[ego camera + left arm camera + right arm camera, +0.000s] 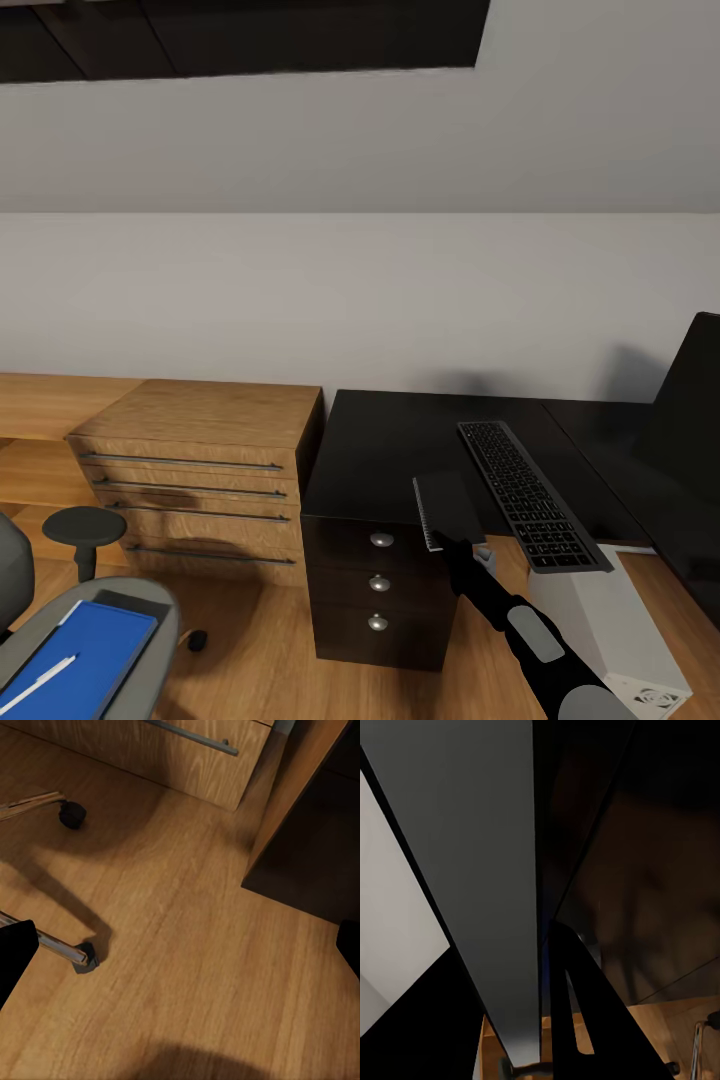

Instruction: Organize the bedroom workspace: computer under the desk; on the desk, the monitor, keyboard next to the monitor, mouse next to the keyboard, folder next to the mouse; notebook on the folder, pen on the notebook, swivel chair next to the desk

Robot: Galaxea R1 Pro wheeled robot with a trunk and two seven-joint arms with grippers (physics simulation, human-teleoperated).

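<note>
1. The right gripper pinches the notebook at its near edge, over the front edge of the desk.
2. The notebook is dark grey with a ridged spine on its left side; whether it rests on the desk top or hangs just above it is hard to say.
3. In the right wrist view the notebook shows as a broad grey slab running between the fingers, which close against it.
4. The keyboard lies on the desk just right of the notebook, angled, its near end jutting past the desk edge above the computer.
5. The computer stands on the floor below the desk, right of the black drawers.
6. The monitor is at the right edge of the head view, on the desk.
7. The chair is at lower left, well apart from the desk, with the blue folder on its seat and the pen lying on the folder.
8. A wooden dresser stands beside the desk's left end.
9. The left gripper is spread wide above bare wooden floor, near the chair's chrome base.
</note>
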